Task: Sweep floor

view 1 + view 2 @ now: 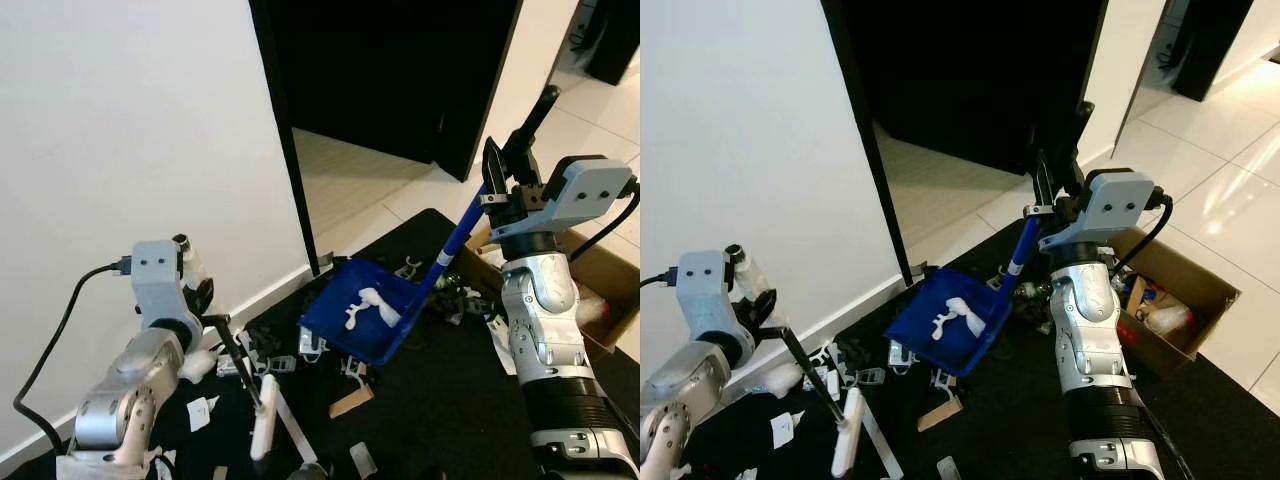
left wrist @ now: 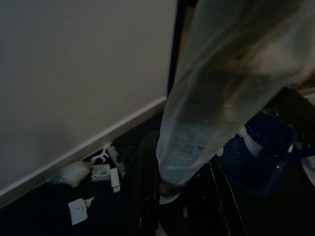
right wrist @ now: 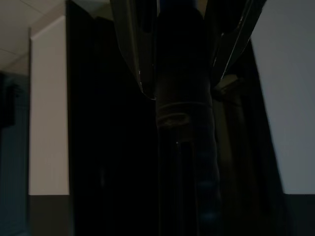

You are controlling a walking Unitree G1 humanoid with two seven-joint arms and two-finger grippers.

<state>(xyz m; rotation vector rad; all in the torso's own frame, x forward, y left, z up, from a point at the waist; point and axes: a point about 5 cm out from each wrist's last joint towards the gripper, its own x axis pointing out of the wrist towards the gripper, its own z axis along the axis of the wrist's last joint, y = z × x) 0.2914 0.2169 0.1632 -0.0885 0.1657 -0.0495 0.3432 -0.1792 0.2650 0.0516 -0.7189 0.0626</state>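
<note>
A blue dustpan (image 1: pixel 365 318) hangs tilted above the black mat (image 1: pixel 450 400), with white scraps (image 1: pixel 368 305) lying inside it. Its long blue handle (image 1: pixel 455 238) rises to a black grip, and my right gripper (image 1: pixel 505 170) is shut on that grip; in the right wrist view the fingers (image 3: pixel 130 44) flank the dark grip (image 3: pixel 179 98). On the left, near the wall, my left gripper (image 1: pixel 205 305) is shut on the thick whitish handle (image 1: pixel 240 362) of a brush whose white head (image 1: pixel 264 430) rests on the mat. The dustpan (image 2: pixel 266 152) also appears in the left wrist view.
Loose litter (image 1: pixel 262 350) and paper bits lie on the mat between the brush and the dustpan. A white wall (image 1: pixel 120 150) stands at left, with a dark doorway (image 1: pixel 390 70) beyond it. An open cardboard box (image 1: pixel 1175 300) with rubbish sits on the tiled floor at right.
</note>
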